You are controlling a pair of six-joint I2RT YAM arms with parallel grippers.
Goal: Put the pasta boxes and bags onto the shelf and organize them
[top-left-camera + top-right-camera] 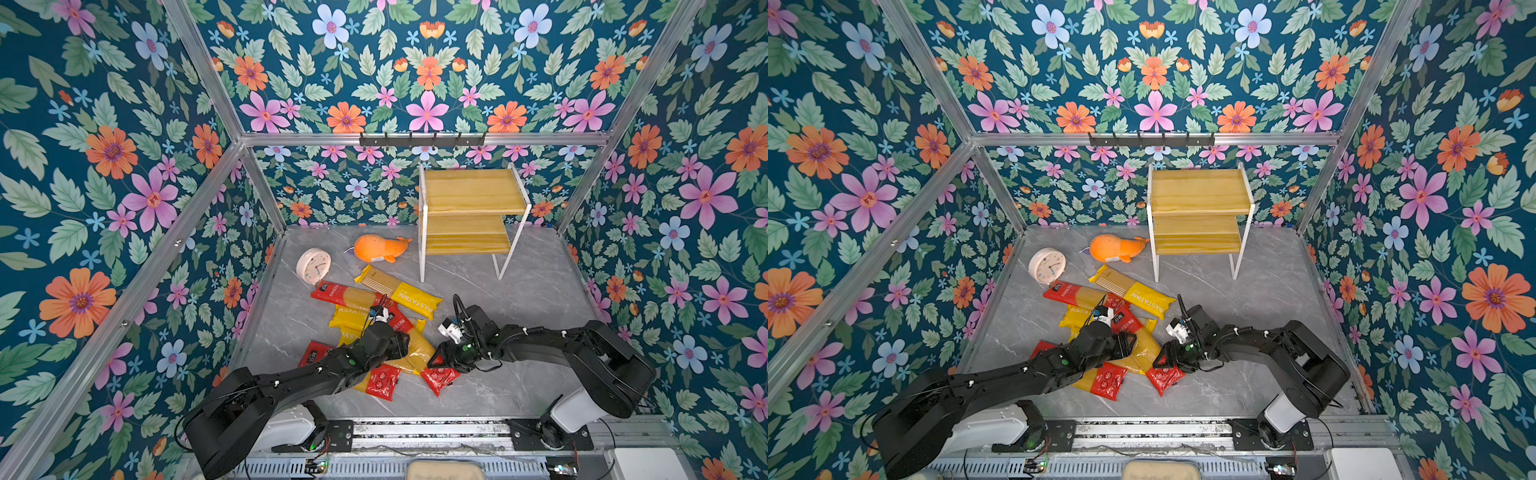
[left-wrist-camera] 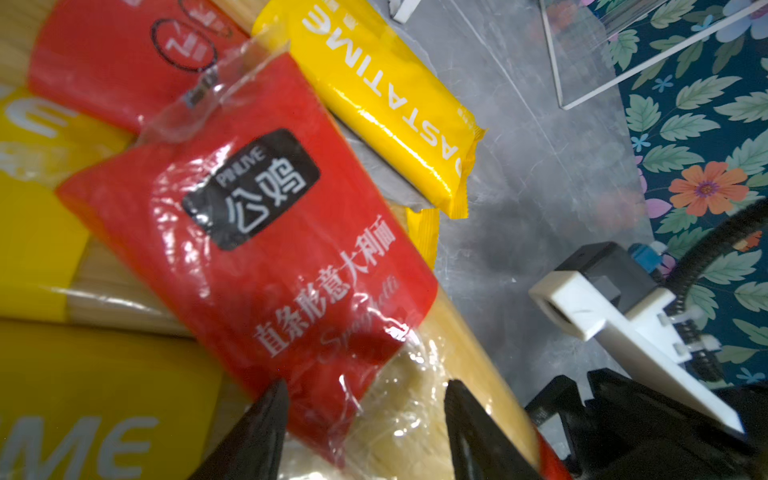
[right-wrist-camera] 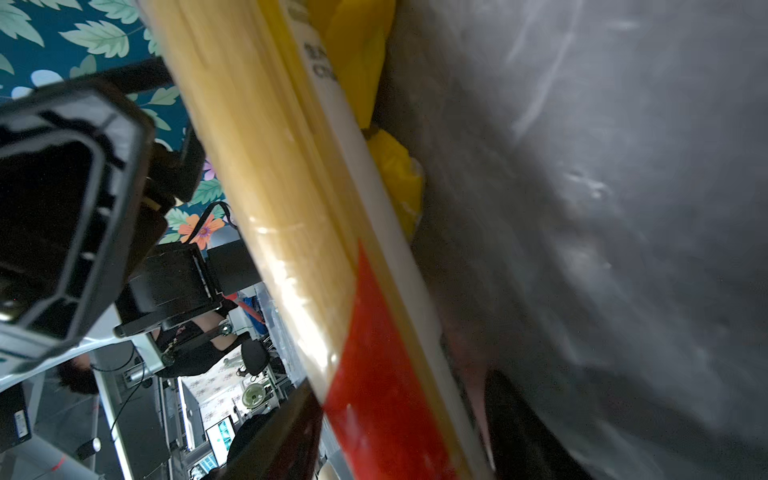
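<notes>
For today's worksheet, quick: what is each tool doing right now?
Left tool: astride the red-ended spaghetti pack; grip cannot be told.
Right tool: closing on that pack.

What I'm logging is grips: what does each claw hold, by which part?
Right claw: spaghetti pack, red end, still closing; left claw straddles its clear part, grip unclear.

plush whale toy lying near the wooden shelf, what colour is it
The plush whale toy is orange; it shows best in a top view.

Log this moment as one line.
phase: pickup | left tool: astride red-ended pack, grip unclear | right tool: astride same pack, grip unclear | shelf: no packs yet
</notes>
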